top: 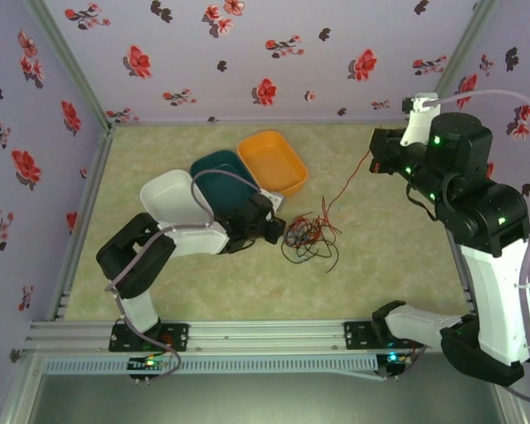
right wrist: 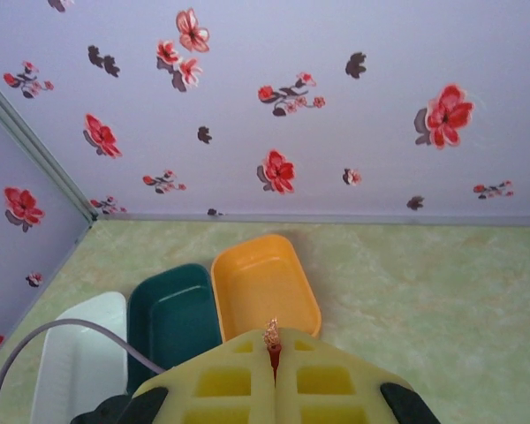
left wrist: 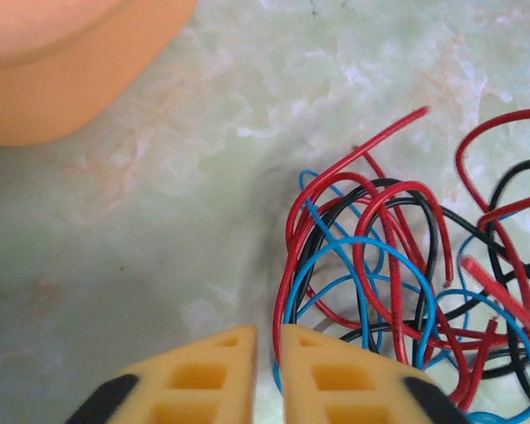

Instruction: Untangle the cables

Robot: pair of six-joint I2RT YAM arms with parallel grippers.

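Cables [top: 309, 237]: red/black/blue tangle on table [top: 380, 265], centre of top view, just right of left gripper [top: 281, 230]. Left wrist view: left jaws slightly parted, narrow gap, nothing in it; tangle fills right half of frame. Right gripper [right wrist: 274, 346] raised at upper right of top view, clamped on end of red wire [right wrist: 271, 334]; wire runs down-left into tangle. Orange tray [top: 272, 161] up-left of tangle.

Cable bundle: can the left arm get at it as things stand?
Probably yes. The left gripper has its tips right at the near edge of the bundle, nothing between them. Its jaws stand only slightly apart, so may need opening wider. The right gripper holds one red cable, away on the far side.
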